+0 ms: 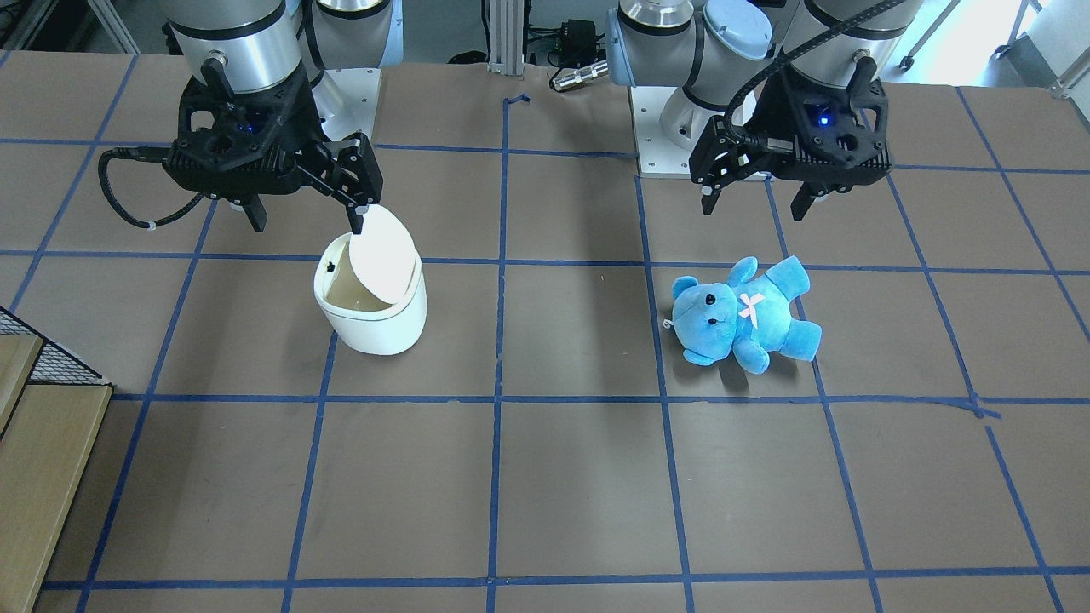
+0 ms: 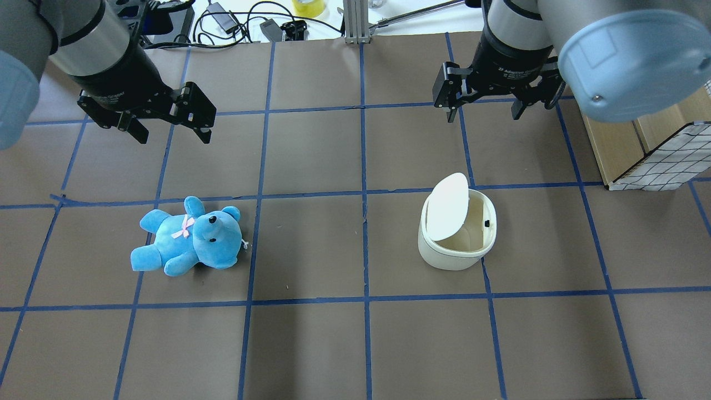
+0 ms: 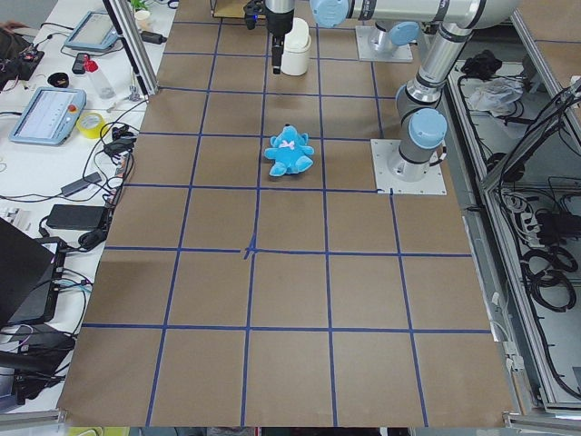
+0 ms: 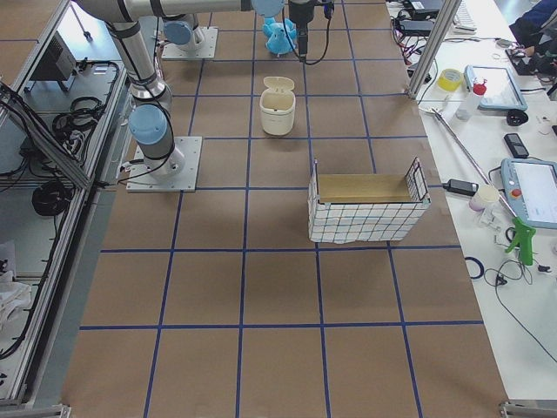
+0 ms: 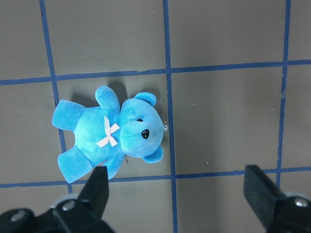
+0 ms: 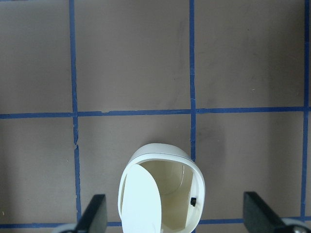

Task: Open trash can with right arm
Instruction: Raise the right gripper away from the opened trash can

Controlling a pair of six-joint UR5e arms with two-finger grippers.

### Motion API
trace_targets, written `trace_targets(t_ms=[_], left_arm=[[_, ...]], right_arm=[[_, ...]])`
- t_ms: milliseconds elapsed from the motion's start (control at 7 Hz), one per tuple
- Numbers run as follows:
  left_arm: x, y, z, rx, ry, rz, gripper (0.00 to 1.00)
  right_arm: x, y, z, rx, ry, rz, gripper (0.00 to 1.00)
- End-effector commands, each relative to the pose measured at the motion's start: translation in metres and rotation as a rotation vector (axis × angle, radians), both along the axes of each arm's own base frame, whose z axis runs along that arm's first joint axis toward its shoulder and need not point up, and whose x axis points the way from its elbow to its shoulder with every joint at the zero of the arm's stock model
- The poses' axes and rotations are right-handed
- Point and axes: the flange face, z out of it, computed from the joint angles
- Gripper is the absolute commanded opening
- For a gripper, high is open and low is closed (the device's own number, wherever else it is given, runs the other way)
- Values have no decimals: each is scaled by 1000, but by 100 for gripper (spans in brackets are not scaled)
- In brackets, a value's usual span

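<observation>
The white trash can [image 1: 375,328] stands on the table with its flat lid [image 1: 385,254] tipped up and the cream inside showing. It also shows in the overhead view [image 2: 451,255] and in the right wrist view [image 6: 160,151]. My right gripper [image 1: 306,220] is open and empty, and hovers well above the can on the robot's side of it. In the right wrist view, its fingers [image 6: 95,213] stand wide on either side of the can, apart from it. My left gripper [image 1: 754,206] is open and empty above a blue teddy bear [image 1: 745,315].
The teddy bear [image 2: 189,236] lies on its back in the left half of the table. A wire basket with a wooden liner [image 2: 655,161] stands at the table's right edge, beyond the can. Blue tape lines grid the brown table.
</observation>
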Motion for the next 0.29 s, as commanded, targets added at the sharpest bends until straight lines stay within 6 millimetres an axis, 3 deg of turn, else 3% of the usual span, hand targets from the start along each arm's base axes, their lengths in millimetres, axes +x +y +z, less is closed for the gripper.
trace_targets(t_ms=[0,143], left_arm=[[0,0,0,0,0,0,100],[0,0,0,0,0,0,100]], right_arm=[[0,1,0,1,2,1,100],[1,2,1,-2,2,3,100]])
